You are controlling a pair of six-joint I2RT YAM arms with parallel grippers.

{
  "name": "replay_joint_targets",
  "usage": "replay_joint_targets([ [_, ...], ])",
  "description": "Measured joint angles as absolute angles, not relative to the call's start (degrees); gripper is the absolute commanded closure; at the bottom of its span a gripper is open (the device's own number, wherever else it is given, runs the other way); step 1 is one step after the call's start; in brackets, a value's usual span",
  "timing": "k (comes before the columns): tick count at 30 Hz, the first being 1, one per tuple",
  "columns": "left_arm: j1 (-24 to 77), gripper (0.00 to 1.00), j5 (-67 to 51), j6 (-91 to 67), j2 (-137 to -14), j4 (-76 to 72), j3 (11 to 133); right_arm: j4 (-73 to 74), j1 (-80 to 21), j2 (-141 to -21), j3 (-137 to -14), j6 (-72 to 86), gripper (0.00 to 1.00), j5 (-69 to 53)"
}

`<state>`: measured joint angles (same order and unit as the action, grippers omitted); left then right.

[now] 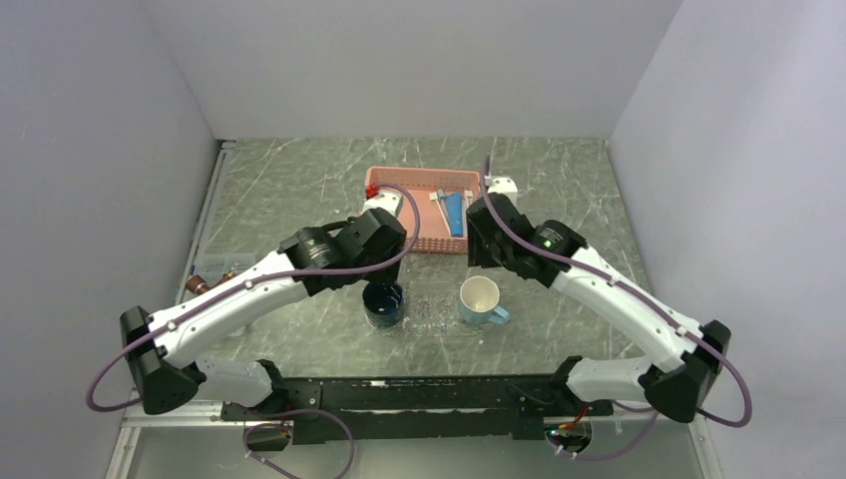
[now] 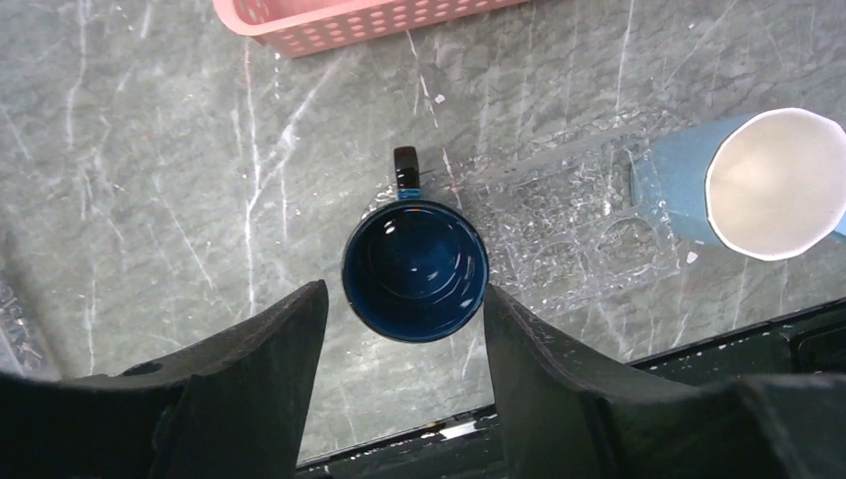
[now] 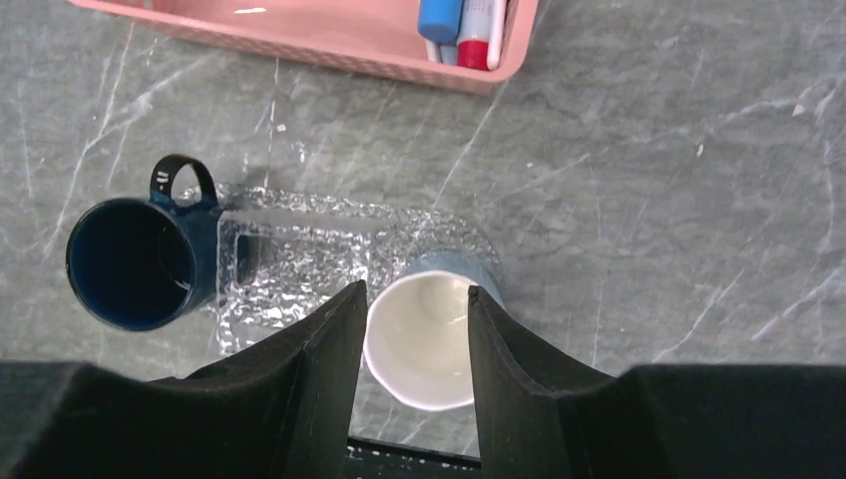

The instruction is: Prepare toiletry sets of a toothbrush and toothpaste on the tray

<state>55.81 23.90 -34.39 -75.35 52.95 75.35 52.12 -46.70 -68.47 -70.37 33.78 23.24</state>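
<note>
The clear tray (image 1: 431, 311) lies flat under a dark blue mug (image 1: 384, 304) and a light blue mug (image 1: 482, 301). A blue toothpaste (image 1: 455, 213) tube and a pale toothbrush (image 1: 439, 203) lie in the pink basket (image 1: 399, 195) behind them. My left gripper (image 2: 404, 289) hangs open above the dark blue mug (image 2: 415, 269), nothing between its fingers. My right gripper (image 3: 415, 287) stands open over the light blue mug (image 3: 424, 339), holding nothing. The tray's middle shows bare in the right wrist view.
The basket's near wall (image 3: 329, 55) runs just beyond the tray, with the blue tube's end (image 3: 439, 18) and a red-and-white tube (image 3: 479, 30) in its right corner. A black rail (image 1: 419, 389) edges the table's near side.
</note>
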Motion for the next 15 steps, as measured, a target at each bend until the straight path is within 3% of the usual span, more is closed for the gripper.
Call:
replay_joint_targets([
  [5,53.52,0.16,23.70,-30.28,-69.80,51.31,72.05,50.06,-43.31,-75.77,-75.29,30.39,0.55,21.37],
  [9,51.42,0.12,22.87,-26.98,-66.00,49.82,68.97,48.03,-40.14,-82.63,-79.40,28.25,0.55,18.94],
  [12,50.17,0.01,21.91,-24.51,-63.57,48.73,66.72,47.13,-38.11,-87.68,-82.15,27.09,0.56,17.52],
  [15,48.99,0.01,20.64,-22.83,-61.21,47.24,64.47,46.61,-36.38,-92.77,-85.43,26.20,0.55,16.29],
])
